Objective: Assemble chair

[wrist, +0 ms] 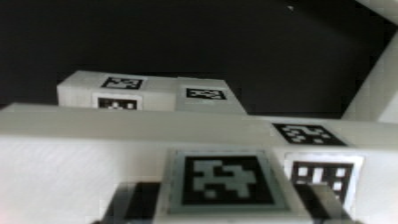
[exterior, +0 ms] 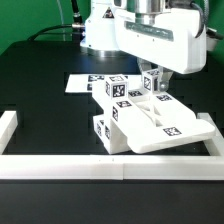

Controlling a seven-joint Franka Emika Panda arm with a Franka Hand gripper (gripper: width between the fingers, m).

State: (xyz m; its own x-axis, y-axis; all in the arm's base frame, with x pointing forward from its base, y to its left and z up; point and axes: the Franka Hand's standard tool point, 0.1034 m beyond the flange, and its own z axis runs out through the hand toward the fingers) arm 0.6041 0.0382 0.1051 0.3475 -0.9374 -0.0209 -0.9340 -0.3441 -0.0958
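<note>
The chair is in white tagged pieces at the table's middle. A large flat chair panel [exterior: 165, 128] lies tilted on blocky chair pieces [exterior: 110, 128], and another tagged piece [exterior: 118, 90] stands behind them. My gripper [exterior: 154, 88] reaches down over the panel and is shut on a small white tagged chair piece [exterior: 152, 80]. In the wrist view this piece [wrist: 222, 178] sits between my dark fingers [wrist: 143, 203], with my gripper [wrist: 226, 208] closed around it. Beyond it lie a wide white chair part [wrist: 125, 130] and a block with two tags [wrist: 151, 92].
The marker board [exterior: 85, 82] lies flat behind the pieces on the black table. Low white border rails run along the front [exterior: 110, 168], the exterior view's left [exterior: 8, 125] and right [exterior: 214, 150]. The robot's white base [exterior: 100, 30] stands at the back.
</note>
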